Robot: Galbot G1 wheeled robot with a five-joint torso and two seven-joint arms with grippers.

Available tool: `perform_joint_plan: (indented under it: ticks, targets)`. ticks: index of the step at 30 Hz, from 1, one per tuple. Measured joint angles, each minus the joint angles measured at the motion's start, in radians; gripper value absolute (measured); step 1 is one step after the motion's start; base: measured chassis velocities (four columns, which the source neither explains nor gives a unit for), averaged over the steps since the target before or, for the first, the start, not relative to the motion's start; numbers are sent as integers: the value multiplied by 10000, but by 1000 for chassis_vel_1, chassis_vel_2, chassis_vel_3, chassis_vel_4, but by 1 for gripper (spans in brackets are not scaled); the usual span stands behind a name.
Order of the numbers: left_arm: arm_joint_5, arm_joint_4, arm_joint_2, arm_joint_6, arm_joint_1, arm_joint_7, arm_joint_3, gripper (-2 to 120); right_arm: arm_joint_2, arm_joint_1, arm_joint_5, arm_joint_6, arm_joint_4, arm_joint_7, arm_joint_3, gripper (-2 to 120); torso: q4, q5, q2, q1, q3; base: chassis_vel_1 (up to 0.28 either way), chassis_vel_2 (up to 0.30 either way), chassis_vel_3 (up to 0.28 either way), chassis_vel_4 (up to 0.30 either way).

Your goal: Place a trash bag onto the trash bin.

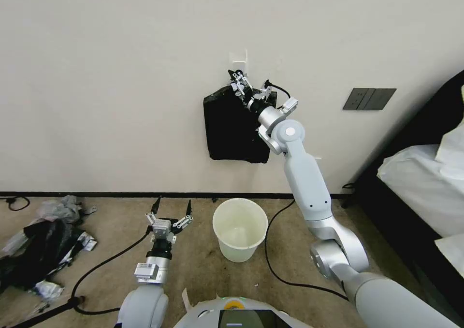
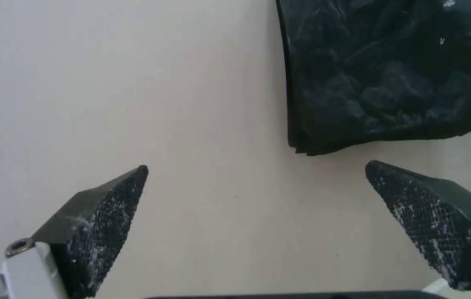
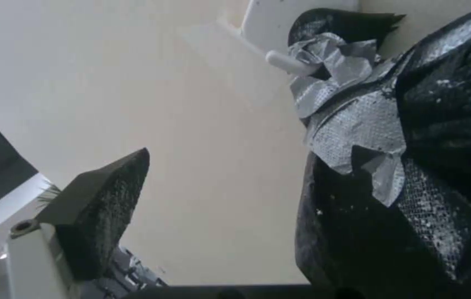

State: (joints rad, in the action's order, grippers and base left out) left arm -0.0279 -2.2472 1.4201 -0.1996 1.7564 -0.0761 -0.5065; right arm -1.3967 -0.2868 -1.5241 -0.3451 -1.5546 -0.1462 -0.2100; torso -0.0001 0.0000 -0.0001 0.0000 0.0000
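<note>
Waiting low over the carpet, the left gripper (image 1: 173, 206) points up at the wall with fingers spread wide and empty, likely kept free to help open a bag later. Beside it the trash bin (image 1: 240, 228) stands upright on the floor, mouth up, unlined. Above, the bundle of bags (image 1: 233, 127) hangs flat from a wall hook (image 1: 239, 57), long axis vertical; the right gripper (image 1: 248, 87) is open at its taped top, one finger against the plastic, gripping nothing yet, apparently positioned to peel one off.
</note>
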Motion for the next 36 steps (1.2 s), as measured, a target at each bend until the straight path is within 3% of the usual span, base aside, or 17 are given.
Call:
perform_joint_plan:
  ticks: [8,24,30,36]
  targets:
    - [3,-42,25,23,-26,5,84,100,27,73,3,0,169,125,9,92,0,0,0,0,0,0,0,0,0]
    - [32,-91,22,47,-26,-3,54,100,-52,206,18,14,518,250,38,38,1,0,0,0,0,0,0,0,0]
    - [36,-103,9,54,-16,-9,71,100,-29,203,20,45,622,298,9,32,1,0,0,0,0,0,0,0,0]
    - [37,-120,1,67,-37,-14,87,100,-13,259,22,67,747,380,19,13,1,0,0,0,0,0,0,0,0]
